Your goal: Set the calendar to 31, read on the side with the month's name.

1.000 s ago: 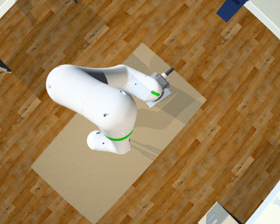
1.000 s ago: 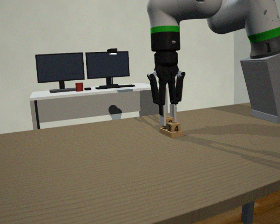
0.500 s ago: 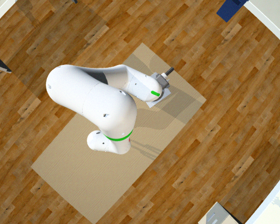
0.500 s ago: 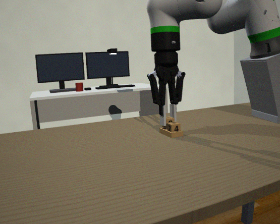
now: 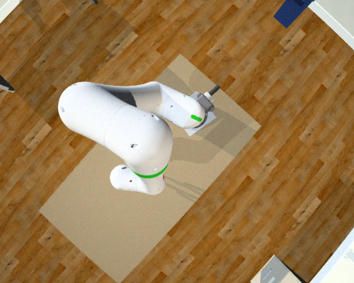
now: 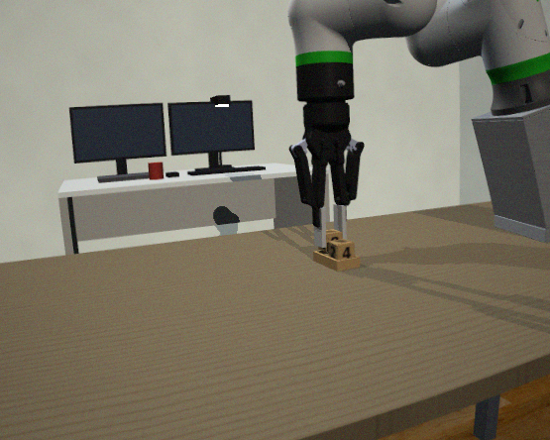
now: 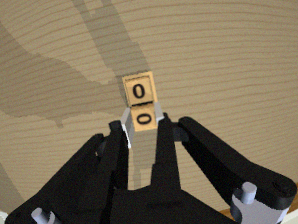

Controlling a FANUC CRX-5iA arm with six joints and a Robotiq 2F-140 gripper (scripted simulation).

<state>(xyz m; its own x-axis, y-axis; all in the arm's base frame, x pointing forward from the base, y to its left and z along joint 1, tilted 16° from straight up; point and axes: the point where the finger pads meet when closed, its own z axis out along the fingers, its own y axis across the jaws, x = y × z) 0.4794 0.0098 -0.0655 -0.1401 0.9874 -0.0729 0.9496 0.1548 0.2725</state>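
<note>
One broad wooden desk (image 6: pixel 179 347) carries everything, and the white arm (image 5: pixel 122 127) reaches out over its far part, wrist pointing straight down. Beneath it the black hand (image 6: pixel 331 235) stands upright with its fingers drawn in narrow and clamped on the held cube (image 7: pixel 143 120), which the wrist view shows between the fingertips with a 0 on top. The wooden tray (image 6: pixel 323 257) lies flat on the desk directly under the hand. The other cube (image 7: pixel 139 90) sits just beside the held one, also with a 0 upward. From the exterior view a 2 and a 4 face the camera, though the 2 is partly behind a finger.

Whether the held cube rests fully on the tray's floor or hangs a little above it cannot be told. That is the main hazard: let go while it is raised or tilted, and it could drop, rock against its neighbour and settle crooked. A finger rising close to the other cube might drag it or nudge the tray. The month side is hidden, so a wrong digit may face it and the date may not read 31.
</note>
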